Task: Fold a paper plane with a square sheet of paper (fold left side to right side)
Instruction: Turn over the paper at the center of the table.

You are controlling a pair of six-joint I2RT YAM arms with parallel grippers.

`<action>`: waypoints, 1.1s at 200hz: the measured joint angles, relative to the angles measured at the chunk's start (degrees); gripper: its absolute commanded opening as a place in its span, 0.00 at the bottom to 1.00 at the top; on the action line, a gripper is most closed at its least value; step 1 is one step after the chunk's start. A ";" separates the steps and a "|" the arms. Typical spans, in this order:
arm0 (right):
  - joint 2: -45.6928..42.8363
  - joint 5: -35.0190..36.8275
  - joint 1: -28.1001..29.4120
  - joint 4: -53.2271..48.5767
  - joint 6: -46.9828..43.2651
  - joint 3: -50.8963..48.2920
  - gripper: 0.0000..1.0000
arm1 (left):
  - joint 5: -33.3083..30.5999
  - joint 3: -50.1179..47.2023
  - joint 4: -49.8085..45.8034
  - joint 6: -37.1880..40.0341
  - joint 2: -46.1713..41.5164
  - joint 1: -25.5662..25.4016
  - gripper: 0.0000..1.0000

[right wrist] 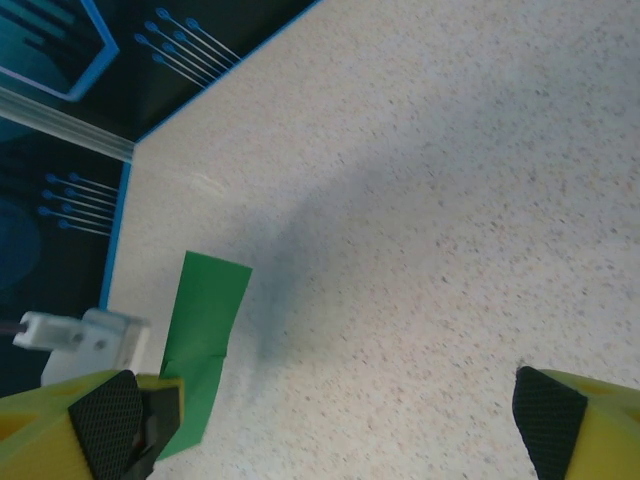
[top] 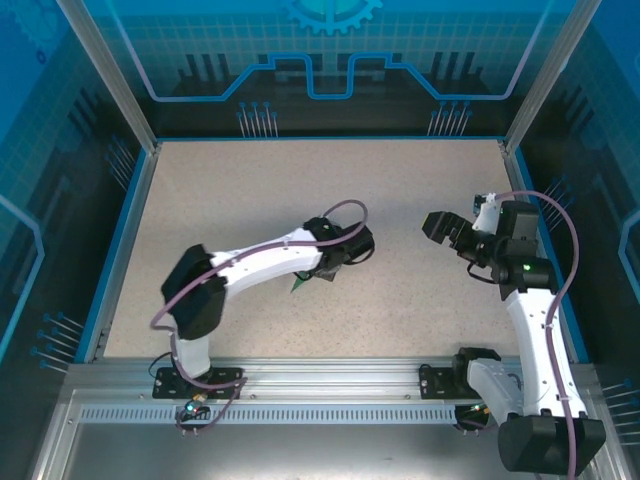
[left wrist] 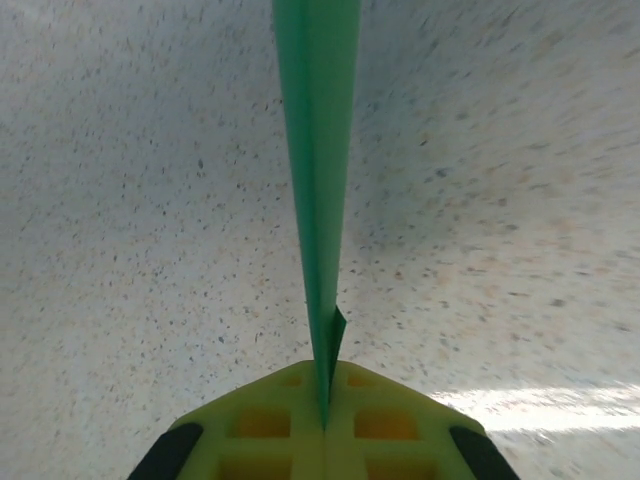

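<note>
Because the left gripper [left wrist: 323, 410] has its yellow jaws pressed fully together on the square sheet of paper [left wrist: 318, 150], the sheet appears in the left wrist view as a narrow green blade seen edge-on. It rises from the bottom centre of the frame to the top edge, with a small flap sticking out just above the pinch. Gripping it this way looks meant to keep the doubled layers stacked, so the left-over-right fold cannot spring apart. In the top view the left gripper [top: 350, 248] sits near the middle of the speckled table [top: 250, 190]. A small green corner of the paper [top: 299, 284] pokes out below and to the left of it, under the left arm [top: 260, 265]. The sheet is held above the table by the left gripper. The right gripper [top: 437, 225] hangs right of centre, well apart from the left one, spread as wide as it goes and holding nothing. In its own wrist view the right gripper [right wrist: 325, 420] has one of its black pads [right wrist: 105, 420] in each lower corner, with bare table between them. The green paper [right wrist: 205, 320] lies at the lower left as a creased strip. Standing clear and open like this, it seems placed to leave the paper to the left arm until a second grip or a press on the crease is needed.
</note>
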 measured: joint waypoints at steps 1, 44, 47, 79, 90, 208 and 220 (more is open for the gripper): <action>0.00 0.04 0.00 -0.15 -0.07 0.00 0.99 | -0.09 0.15 -0.15 -0.09 0.28 0.00 0.00; -0.39 1.73 -0.07 -2.84 -2.62 0.24 0.99 | -0.63 5.44 -5.49 -2.97 11.58 -0.63 0.00; -0.39 1.77 -0.07 -2.95 -2.69 0.26 0.99 | -0.48 5.77 -5.64 -3.08 11.98 -0.68 0.00; -0.39 2.08 -0.07 -3.89 -3.80 0.33 0.99 | 2.97 8.07 -5.42 -3.32 14.36 -0.74 0.00; -0.37 2.12 -0.09 -4.11 -4.15 0.33 0.99 | 4.92 8.68 -4.74 -3.15 14.75 -0.74 0.06; 5.27 1.86 2.08 -6.29 -4.37 -0.07 0.99 | 27.56 9.05 8.39 1.49 12.61 1.60 0.55; 6.49 2.16 4.31 -6.29 -4.35 -0.83 0.99 | 30.08 7.32 10.86 1.84 9.38 2.54 0.56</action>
